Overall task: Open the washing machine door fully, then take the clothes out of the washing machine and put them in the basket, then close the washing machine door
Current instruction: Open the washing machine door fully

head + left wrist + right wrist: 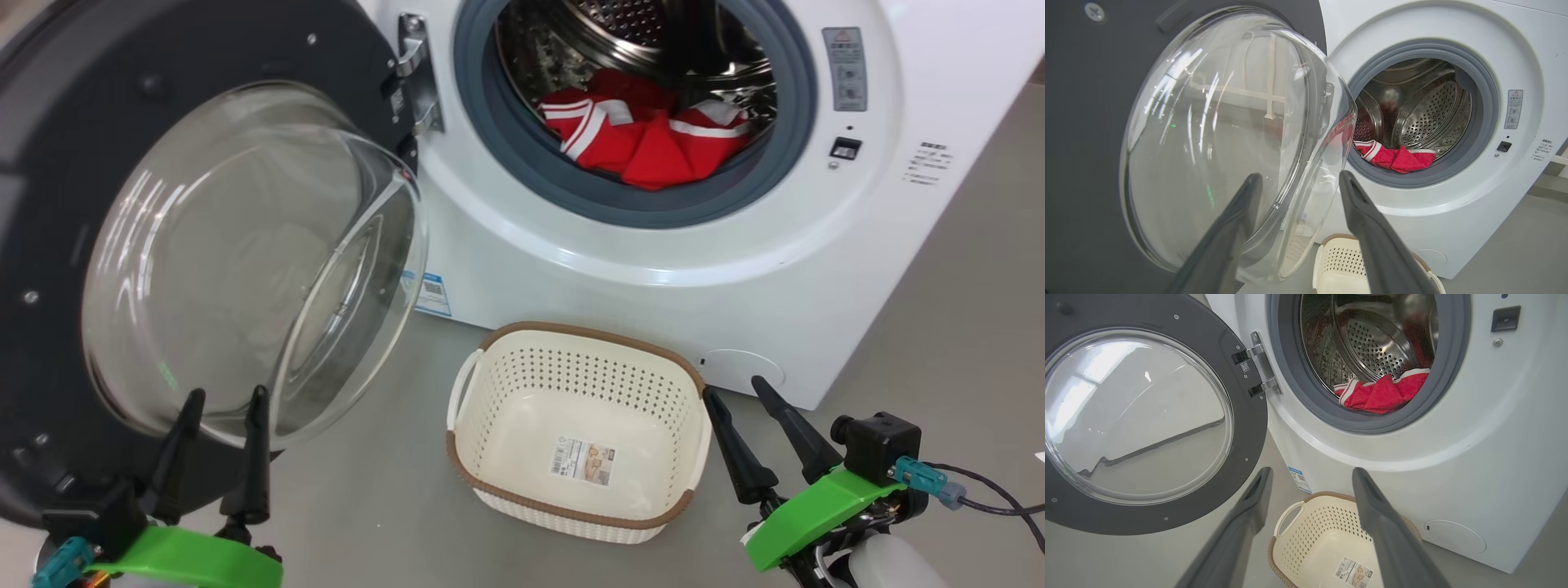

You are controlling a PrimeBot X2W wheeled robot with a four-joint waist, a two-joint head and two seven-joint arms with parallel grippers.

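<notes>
- The washing machine door (245, 261) stands swung open at the left side of the washing machine (653, 310). It hangs on a metal hinge (416, 73) at the left edge of the machine's opening, with its clear glass bowl bulging away from the dark rim.
- The clothes (653, 139) lie inside the washing machine, at the bottom of the perforated steel drum (629, 33). The red fabric with white stripes rests against the lower front of the grey gasket (490, 122).
- The basket (571, 359) stands upright on the floor (939, 327) just in front of the washing machine, below the opening. A paper label (583, 460) shows on its bottom.
- The left tool (228, 394) hangs in front of the washing machine's left side, at the lower edge of the door's glass bowl. Its fingers are spread and released, grasping nothing. Whether the fingertips touch the glass cannot be told.
- The right tool (733, 386) hangs in front of the washing machine's lower right, just beside the basket's right rim. Its fingers are spread and released, with nothing between them.
- A small blue label (431, 294) sits at the washing machine's lower left corner.
</notes>
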